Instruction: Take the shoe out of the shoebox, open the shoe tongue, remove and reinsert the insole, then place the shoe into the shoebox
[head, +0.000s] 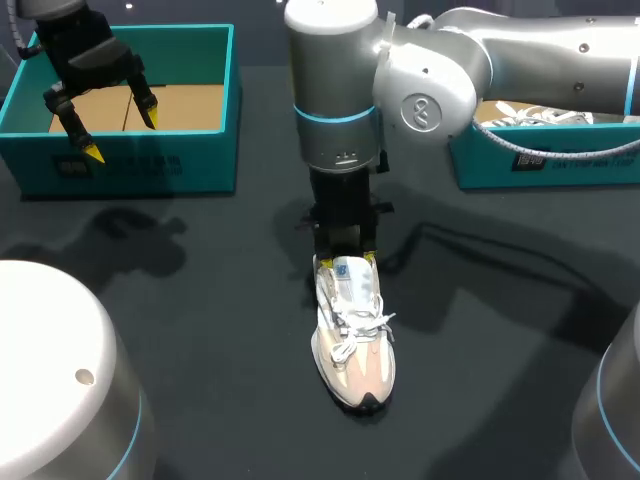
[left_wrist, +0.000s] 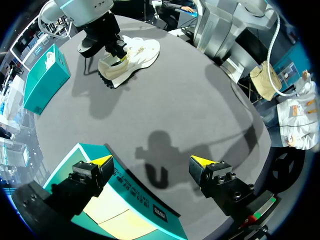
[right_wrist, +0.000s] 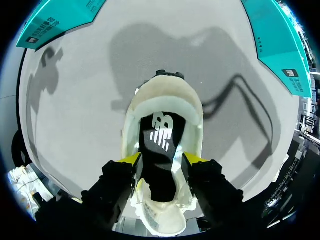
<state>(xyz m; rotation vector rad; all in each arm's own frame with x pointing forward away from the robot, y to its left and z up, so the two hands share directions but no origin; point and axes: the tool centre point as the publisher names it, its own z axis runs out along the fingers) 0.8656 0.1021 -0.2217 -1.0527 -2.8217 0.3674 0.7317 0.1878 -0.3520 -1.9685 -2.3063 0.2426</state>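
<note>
The shoe was out of the shoebox and lay on the tabletop near the middle, sole down, with its toe pointing away from my right arm. I judged it light and soft through the upper, with only the sole and heel cup giving any stiffness, so a hard squeeze would fold the sides in instead of holding it firm. The laces looked loose and liable to snag. For lifting, I thought the better hold was across the opening near the heel; for the tongue, a pinch at its free top edge. The insole lay dark and flat inside, thin and floppy by my guess, and best caught at its heel end. My right gripper hung straight down over the opening, its fingers set narrow and seemingly pressed against the two sides of the shoe, the insole showing between them and the tongue just beneath. My left gripper was spread wide above the shoebox, well apart from the shoe and holding nothing.
</note>
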